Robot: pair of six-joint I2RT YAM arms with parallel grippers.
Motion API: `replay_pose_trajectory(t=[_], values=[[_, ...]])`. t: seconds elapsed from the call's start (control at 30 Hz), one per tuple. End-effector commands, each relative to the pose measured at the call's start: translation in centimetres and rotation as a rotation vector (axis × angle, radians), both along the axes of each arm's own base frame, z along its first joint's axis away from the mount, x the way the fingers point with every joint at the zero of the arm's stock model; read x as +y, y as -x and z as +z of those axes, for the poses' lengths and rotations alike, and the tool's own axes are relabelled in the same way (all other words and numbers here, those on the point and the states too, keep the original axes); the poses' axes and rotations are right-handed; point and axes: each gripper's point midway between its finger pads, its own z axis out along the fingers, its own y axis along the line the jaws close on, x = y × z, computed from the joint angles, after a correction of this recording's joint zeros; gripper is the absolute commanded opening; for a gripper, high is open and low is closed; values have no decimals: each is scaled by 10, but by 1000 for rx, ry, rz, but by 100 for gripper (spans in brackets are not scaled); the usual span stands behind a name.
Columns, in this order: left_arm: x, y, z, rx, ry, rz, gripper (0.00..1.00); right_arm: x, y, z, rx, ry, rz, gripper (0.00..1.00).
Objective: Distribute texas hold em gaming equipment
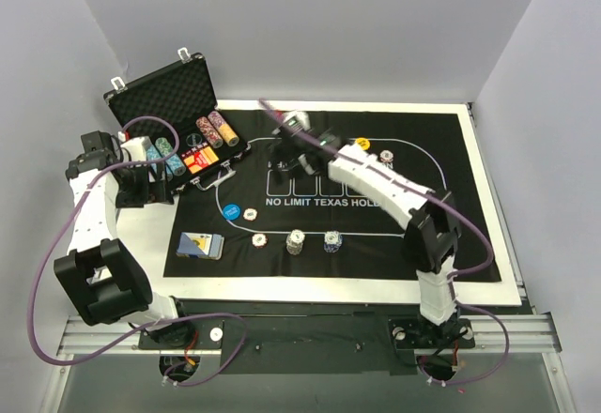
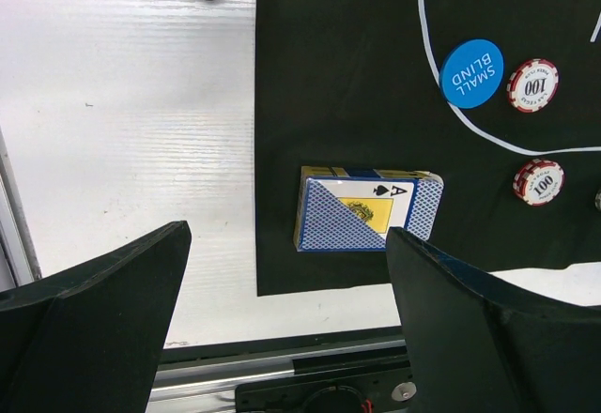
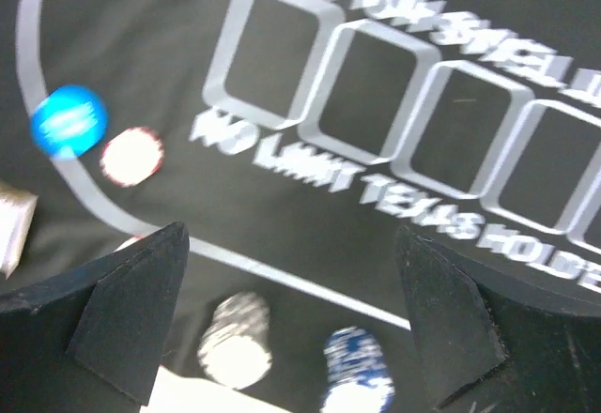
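Note:
A blue-backed card deck (image 1: 200,244) lies on the mat's near left corner; the left wrist view shows it (image 2: 368,208) with an ace of spades on its face. A blue "small blind" button (image 2: 471,72) and two red-and-white 100 chips (image 2: 533,84) (image 2: 539,181) lie to its right. A white chip stack (image 1: 297,241) and a blue chip stack (image 1: 331,240) stand on the mat's near side. My left gripper (image 1: 158,180) is open and empty, raised beside the case. My right gripper (image 1: 296,155) is open and empty above the mat's printed boxes (image 3: 385,84).
The open black case (image 1: 169,94) at the back left holds more chip rows (image 1: 188,141). A yellow button (image 1: 362,143) and a white one (image 1: 386,157) lie on the black felt mat (image 1: 441,235) at the far right. The white table (image 2: 122,131) shows left of the mat.

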Motion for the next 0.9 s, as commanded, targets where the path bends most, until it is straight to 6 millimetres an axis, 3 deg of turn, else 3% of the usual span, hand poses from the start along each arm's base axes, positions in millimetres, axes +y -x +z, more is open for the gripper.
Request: replay_pose_trajectory(t=[0.0,0.13,0.37,0.53,0.7,0.87], values=[[-1,-5,8,-50,11,-9,97,58,70,-15,103,24,243,86],[-1,-5,7,-47,14,-2,97,99,110,-34,149,36,376,86],[2,-3,12,-56,0,4,97,130,137,-79,220,80,446,86],[6,-2,12,-57,-10,10,97,139,136,-109,251,105,438,86],[7,-4,13,-56,-12,13,97,150,136,-118,270,76,445,84],[8,-5,15,-62,-15,13,97,149,136,-129,285,83,431,80]])
